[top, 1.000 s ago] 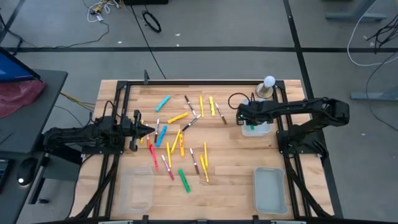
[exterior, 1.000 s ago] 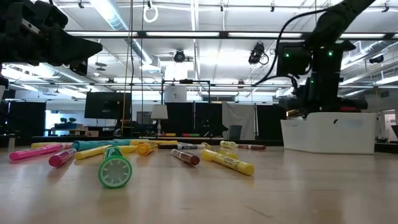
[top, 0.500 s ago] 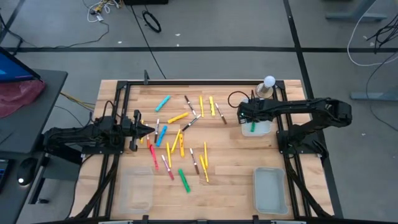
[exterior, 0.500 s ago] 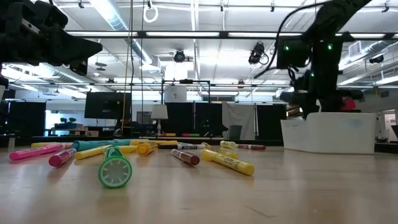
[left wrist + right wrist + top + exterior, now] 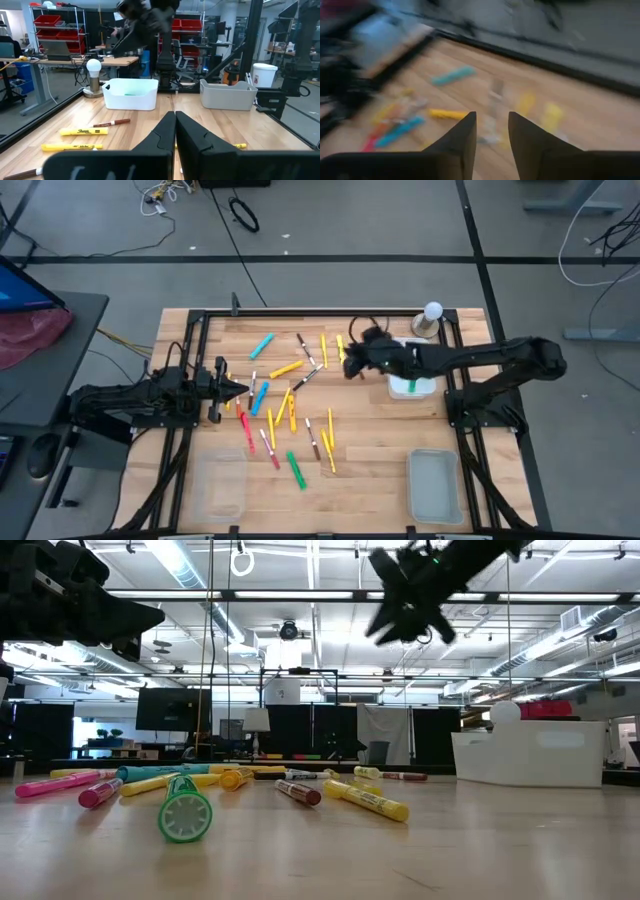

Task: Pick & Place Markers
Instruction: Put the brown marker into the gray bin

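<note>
"Sharpie" on yellow marker [image 5: 84,131]; other txt illegible.

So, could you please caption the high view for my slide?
Right hand, open and empty, swings out over scattered markers; left hand waits shut at their edge.

On your counter [image 5: 370,465] the markers [image 5: 285,405] lie scattered across the middle, nearer the left arm's side. One tray [image 5: 412,383] sits toward the far right edge with a marker in it, and a lamp [image 5: 429,319] stands just behind it. Two more trays lie at the near edge, the near-left tray [image 5: 217,486] and the near-right tray [image 5: 434,485]. The right gripper [image 5: 352,360] hangs between the scattered markers and the far-right tray; the left gripper [image 5: 240,390] sits at the pile's left edge.
</note>
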`<state>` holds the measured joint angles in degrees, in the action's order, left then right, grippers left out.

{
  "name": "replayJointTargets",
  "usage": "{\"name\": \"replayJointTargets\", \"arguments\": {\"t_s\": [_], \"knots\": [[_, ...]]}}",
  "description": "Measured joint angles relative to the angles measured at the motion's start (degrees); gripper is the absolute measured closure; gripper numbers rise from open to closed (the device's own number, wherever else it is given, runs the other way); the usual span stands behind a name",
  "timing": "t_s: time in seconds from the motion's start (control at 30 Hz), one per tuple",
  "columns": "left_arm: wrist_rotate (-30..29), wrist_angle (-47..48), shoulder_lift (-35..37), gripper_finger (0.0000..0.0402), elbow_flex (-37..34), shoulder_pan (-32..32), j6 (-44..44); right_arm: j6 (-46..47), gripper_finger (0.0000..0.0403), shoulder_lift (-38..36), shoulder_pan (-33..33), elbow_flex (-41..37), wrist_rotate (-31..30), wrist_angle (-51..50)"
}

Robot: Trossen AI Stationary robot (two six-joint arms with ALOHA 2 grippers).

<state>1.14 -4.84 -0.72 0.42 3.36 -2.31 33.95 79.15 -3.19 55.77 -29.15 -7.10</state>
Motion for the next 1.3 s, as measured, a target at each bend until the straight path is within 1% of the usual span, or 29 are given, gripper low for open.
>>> {"name": "replayJointTargets", "arguments": {"t_s": [0.07, 0.17, 0.23, 0.33, 0.43, 0.53, 0.63, 0.73, 0.83, 0.97, 1.13, 1.3], "knots": [[0.01, 0.0, -0.01, 0.0383, 0.01, 0.0, 0.0, -4.45, 0.0302, 2.76, 1.7, -0.03, 0.03, 8.08], [0.01, 0.06, 0.0, 0.0383, 0.01, 0.0, 0.02, -9.98, 0.0311, 7.88, 3.4, -0.03, 0.71, 17.08], [-0.01, 0.02, 0.01, 0.0383, 0.0, 0.0, 0.0, -12.8, 0.0315, 11.39, 3.95, -0.06, 2.97, 21.31], [-0.01, 0.02, -0.01, 0.0383, 0.0, 0.0, 0.01, -14.48, 0.0316, 14.93, 3.97, -0.16, 5.15, 24.05], [-0.01, 0.03, 0.0, 0.0383, 0.01, 0.0, 0.02, -8.32, 0.0305, 15.4, 2.35, -0.14, 4.42, 19.99], [0.0, 0.02, 0.0, 0.0383, 0.0, 0.0, 0.01, -1.35, 0.0282, 15.14, 0.21, 1.31, 4.54, 6.59], [0.01, 0.02, -0.01, 0.0383, 0.01, 0.0, 0.0, 4.84, 0.0249, 15.01, -1.98, 3.72, 4.77, -6.88], [0.01, 0.02, -0.01, 0.0383, 0.01, 0.0, 0.0, 8.14, 0.0218, 15.04, -4.33, 4.06, 8.14, -13.85], [0.01, 0.03, -0.01, 0.0383, 0.0, 0.0, 0.02, 9.13, 0.0199, 16.64, -6.17, 4.17, 9.95, -16.23], [-0.01, 0.0, -0.01, 0.0383, 0.01, 0.0, 0.02, 8.44, 0.0197, 21.2, -7.96, 4.15, 10.83, -17.59], [0.01, 0.1, -0.01, 0.0383, -0.01, 0.0, 0.0, 7.38, 0.0211, 25.96, -9.57, 4.15, 10.93, -17.86], [0.01, 0.0, 0.01, 0.0383, 0.01, 0.0, 0.02, 5.95, 0.0239, 27.97, -10.11, 4.17, 10.56, -18.03]]}}
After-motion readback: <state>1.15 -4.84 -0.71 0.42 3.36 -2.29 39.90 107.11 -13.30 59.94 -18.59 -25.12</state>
